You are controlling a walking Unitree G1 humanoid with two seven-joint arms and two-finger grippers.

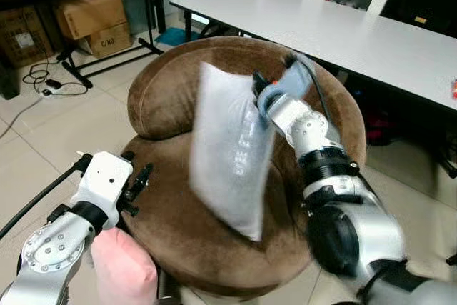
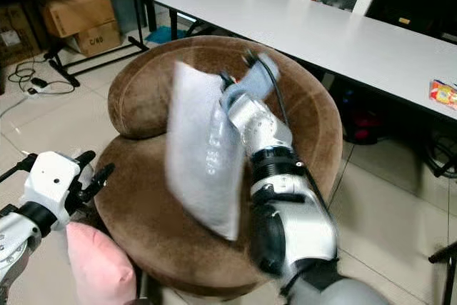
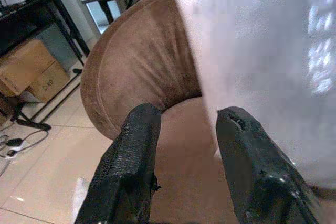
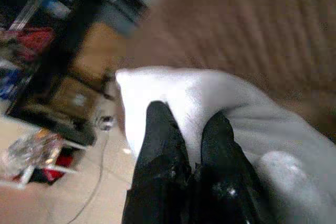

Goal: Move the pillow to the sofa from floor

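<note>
Right pincer: while the placing step runs, right pincer [image 4: 191, 145] pinches the white pillow [image 1: 232, 155] at its top corner.
Pillow: upright over the brown sofa [image 1: 164, 98] seat.
Left pincer: left pincer [image 3: 184, 145] spread, beside it.
Next: lower, then release.

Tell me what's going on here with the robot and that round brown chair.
The right gripper is pinching the top edge of a white rectangular pillow and holding it upright over the seat of the round brown suede sofa chair. The pillow looks blurred, so it is probably in motion. The left gripper is open and empty at the chair's front left edge. A pink soft cushion sits low beside the left arm. A long white table stands behind.
</note>
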